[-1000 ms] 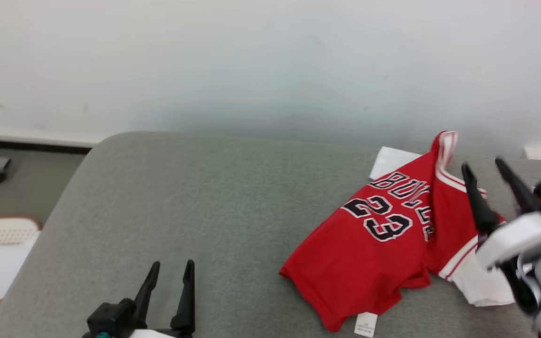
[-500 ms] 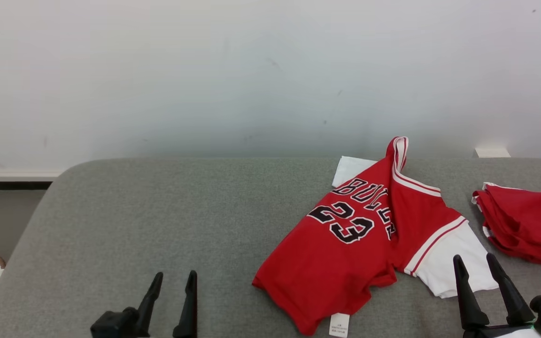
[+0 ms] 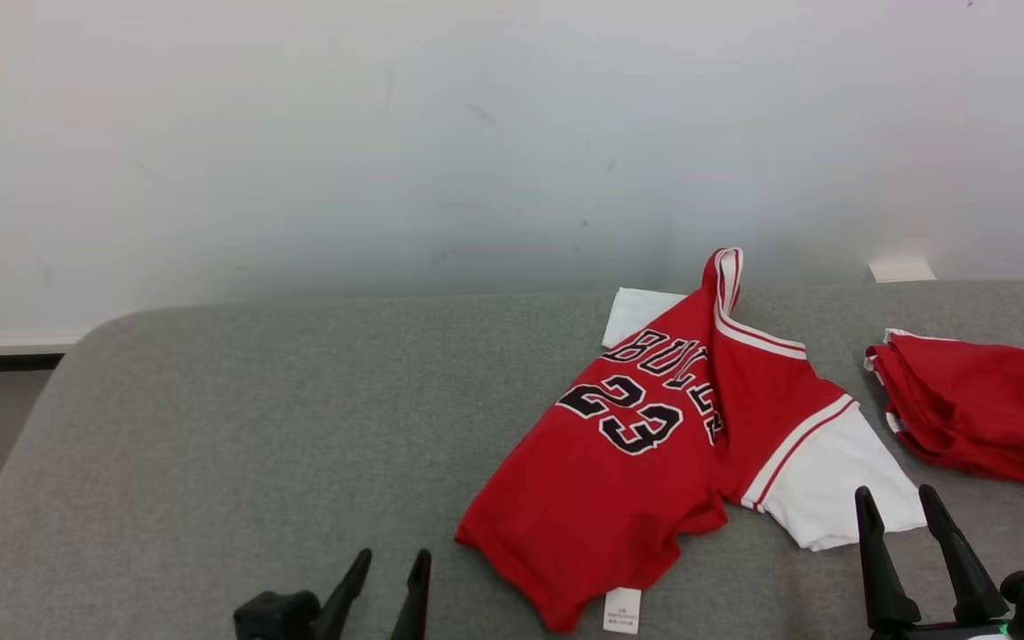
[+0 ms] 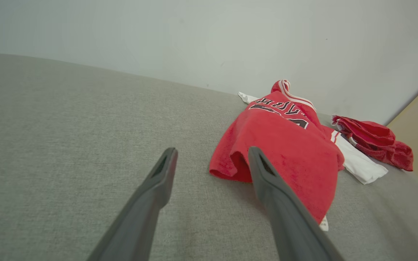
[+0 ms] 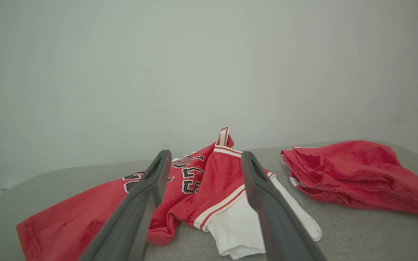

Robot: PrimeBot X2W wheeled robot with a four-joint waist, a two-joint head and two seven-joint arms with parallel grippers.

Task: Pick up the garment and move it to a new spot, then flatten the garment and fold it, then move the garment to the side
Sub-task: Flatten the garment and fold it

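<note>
Both stand open and empty: the left pincer (image 3: 392, 560) is near the hem of the red jersey (image 3: 645, 462), and the right pincer (image 3: 892, 494) is by its white sleeve. The jersey lies crumpled on the grey bench (image 3: 254, 427), right of centre, near a second red garment (image 3: 979, 409). Pickup seems not yet begun; next, each pincer needs an edge to close on. Compared with a second ago, the head view has swung and the right arm sits lower.

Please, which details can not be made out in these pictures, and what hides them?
Jersey lettering, head view: a fold in the cloth covers its last letters.
White tag, head view: print too small to read.
Second red garment, head view: cut off by the right edge.
Left gripper, head view: base cut off by the bottom edge.
</note>
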